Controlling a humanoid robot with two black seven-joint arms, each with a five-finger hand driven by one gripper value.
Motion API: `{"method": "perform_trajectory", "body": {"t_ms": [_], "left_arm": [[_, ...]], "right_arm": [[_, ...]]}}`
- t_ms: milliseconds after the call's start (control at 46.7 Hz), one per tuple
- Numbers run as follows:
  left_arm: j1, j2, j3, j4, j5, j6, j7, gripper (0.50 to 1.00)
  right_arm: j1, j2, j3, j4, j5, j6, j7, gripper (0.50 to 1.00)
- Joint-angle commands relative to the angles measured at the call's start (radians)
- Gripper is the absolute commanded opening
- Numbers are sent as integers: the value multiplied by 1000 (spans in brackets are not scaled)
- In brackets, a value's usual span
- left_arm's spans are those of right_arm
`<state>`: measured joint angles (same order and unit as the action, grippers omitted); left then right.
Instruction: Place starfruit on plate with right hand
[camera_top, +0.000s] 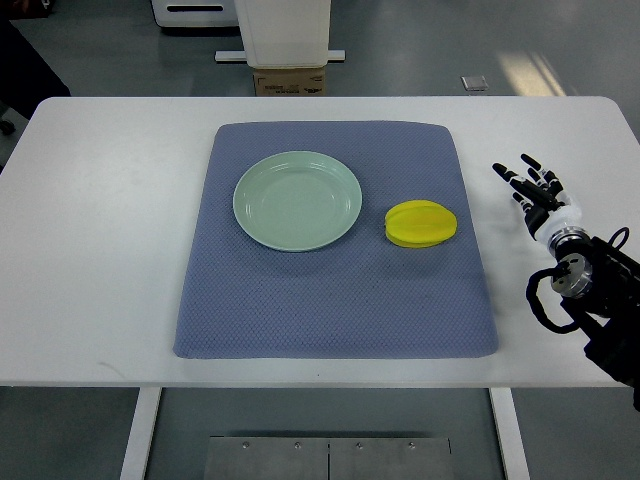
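A yellow starfruit (422, 223) lies on the blue-grey mat (330, 300), just right of a pale green plate (297, 200) that holds nothing. My right hand (528, 183) hovers over the white table to the right of the mat, a hand's width from the starfruit, its black fingers spread and holding nothing. Its arm (590, 290) comes in from the lower right edge. The left arm does not show.
The white table (100, 250) extends on both sides of the mat. Beyond its far edge stand a white pedestal base (283, 40) and a cardboard box (290, 80) on the floor.
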<state>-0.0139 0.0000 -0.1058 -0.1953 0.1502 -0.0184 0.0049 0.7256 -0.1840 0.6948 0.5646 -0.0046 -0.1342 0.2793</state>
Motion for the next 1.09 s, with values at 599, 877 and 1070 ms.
{"method": "perform_trajectory", "body": {"t_ms": [599, 877, 1070], "left_arm": [[-1, 0, 1, 0, -1, 0, -3, 1000], [-1, 0, 3, 0, -1, 0, -3, 1000], [-1, 0, 3, 0, -1, 0, -3, 1000]], "right_arm": [[15, -3, 3, 1, 0, 1, 1, 1000], [37, -6, 3, 1, 0, 1, 1, 1000], [43, -6, 3, 1, 0, 1, 1, 1000]]}}
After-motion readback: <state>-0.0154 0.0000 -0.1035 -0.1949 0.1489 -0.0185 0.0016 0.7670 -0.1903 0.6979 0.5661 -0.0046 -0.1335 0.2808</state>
